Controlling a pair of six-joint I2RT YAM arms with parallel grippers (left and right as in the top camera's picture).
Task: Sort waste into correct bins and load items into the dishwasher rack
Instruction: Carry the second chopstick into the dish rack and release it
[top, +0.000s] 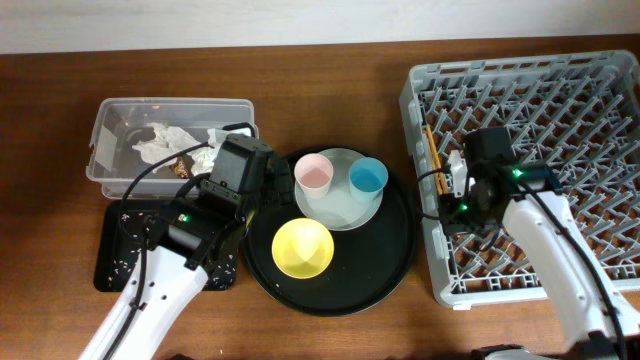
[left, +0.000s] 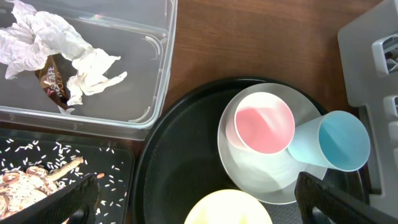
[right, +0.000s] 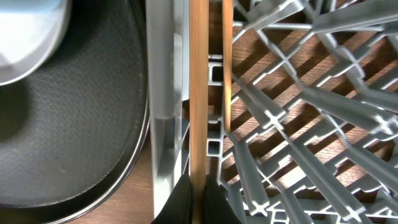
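- Left wrist showed tissues (left: 56, 43) in clear box (left: 158, 81), scraps (left: 25, 183) in black tray (left: 121, 186); left fingers (left: 68, 202) stood apart, empty.
- Unloaded ahead of them lay pink cup (left: 264, 121), blue cup (left: 339, 140), bowl (left: 227, 208), plate (left: 261, 174).
- Beside the rack (right: 165, 74) wall, right fingers (right: 174, 205) clamped one chopstick (right: 199, 93).

2 cups (top: 314, 175), 1 bowl (top: 302, 247), 1 plate (top: 343, 210), 2 chopsticks (right: 199, 93), 2 bins (top: 175, 103), perhaps 2 tissues (left: 43, 37)

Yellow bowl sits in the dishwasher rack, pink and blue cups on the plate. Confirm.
Wrong: the overhead view shows the yellow bowl on the round black tray, not in the dishwasher rack. The pink cup and blue cup are on the plate.
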